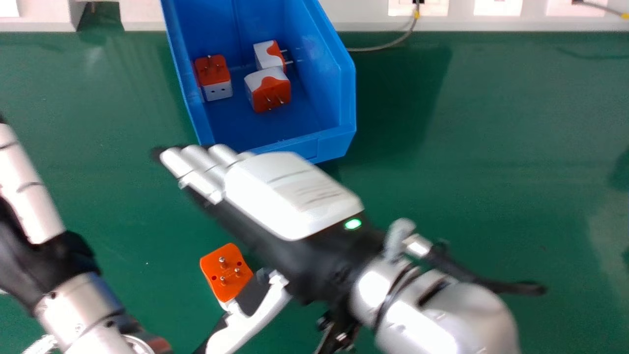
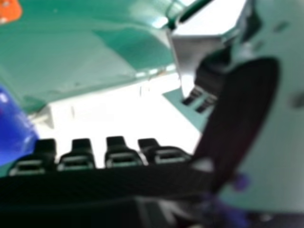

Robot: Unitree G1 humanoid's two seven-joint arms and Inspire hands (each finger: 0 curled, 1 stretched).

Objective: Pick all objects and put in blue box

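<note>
1. A smooth, dark green tabletop [image 1: 467, 147] is spreading across the scene, catching pale reflections and carrying a soft shadow beside the box.
2. Along the table's far side, a white structure with bright panels [image 1: 363, 24] is running across the view. A thin grey cable [image 1: 388, 45] with a small yellow band [image 1: 416, 14] is curving down in front of it, towards the tabletop.
3. An open blue plastic box [image 1: 314, 145] is standing at the far side of the table, its low front facing the robot.
4. Three orange-and-white plastic plug adapters are lying inside: one [image 1: 212, 73] near the left wall, pins up; one [image 1: 270, 91] nearer the middle, pins facing the front; and one [image 1: 268, 55] just behind that, pins pointing towards the right wall.
5. A fourth adapter, a squarish orange-and-white plastic block [image 1: 223, 270] with metal pins, is lying on the tabletop, outside the box.
6. The black and white right hand [image 1: 295, 194] is hovering between that adapter and the box, fingers straight and close together. Its thumb [image 1: 255, 295] is standing apart, just beside the adapter; whether they are touching is unclear.
7. The left hand [image 1: 29, 196] is showing at the head view's left edge, its fingers extended.
</note>
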